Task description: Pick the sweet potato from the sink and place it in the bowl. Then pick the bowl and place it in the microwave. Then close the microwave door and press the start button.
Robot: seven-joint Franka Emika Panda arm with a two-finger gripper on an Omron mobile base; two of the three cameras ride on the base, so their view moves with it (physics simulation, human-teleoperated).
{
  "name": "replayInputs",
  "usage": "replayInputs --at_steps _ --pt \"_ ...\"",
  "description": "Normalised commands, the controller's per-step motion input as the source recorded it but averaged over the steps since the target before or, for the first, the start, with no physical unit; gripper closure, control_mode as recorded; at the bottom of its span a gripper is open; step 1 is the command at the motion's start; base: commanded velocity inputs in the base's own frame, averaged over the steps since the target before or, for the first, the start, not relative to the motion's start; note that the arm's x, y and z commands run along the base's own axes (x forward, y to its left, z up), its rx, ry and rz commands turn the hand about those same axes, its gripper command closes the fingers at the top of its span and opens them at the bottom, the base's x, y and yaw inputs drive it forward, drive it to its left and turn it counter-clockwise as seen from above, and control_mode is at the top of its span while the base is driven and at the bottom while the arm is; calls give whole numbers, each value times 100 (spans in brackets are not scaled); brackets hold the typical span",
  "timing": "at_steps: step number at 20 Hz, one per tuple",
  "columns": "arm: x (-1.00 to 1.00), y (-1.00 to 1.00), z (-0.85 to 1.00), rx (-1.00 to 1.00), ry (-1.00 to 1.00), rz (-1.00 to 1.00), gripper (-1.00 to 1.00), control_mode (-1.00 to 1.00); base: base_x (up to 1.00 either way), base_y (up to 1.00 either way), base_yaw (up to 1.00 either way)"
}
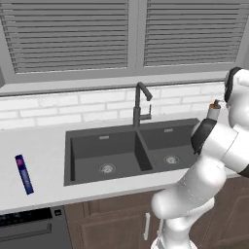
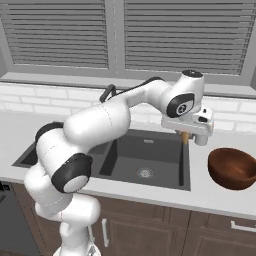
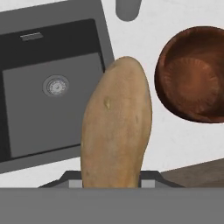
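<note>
Base views flank arm, facing sink; hand view looks down close; all share sink.

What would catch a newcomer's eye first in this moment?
The sweet potato looms in the hand view, clamped in the gripper, which is lifted above the right edge of the sink. Next comes the reddish-brown bowl, empty on the counter right of the sink. In the left base view, a blue stick-like item lies left of the sink.

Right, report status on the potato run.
Gripper shut on sweet potato, lifted above sink's right edge. Bowl empty on counter, right of sink. Path looks clear.
</note>
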Motion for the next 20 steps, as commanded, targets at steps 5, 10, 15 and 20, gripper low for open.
replayInputs --at_steps 5,10,15,20 --pt "10 -45 -1 0 0 -2 100 -100 0 0 0" --pt "14 -67 -10 0 6 -1 100 -100 0 0 0" --pt "8 -25 -32 -1 3 -1 100 -100 0 0 0" --pt "4 -9 -9 0 0 -1 100 -100 0 0 0"
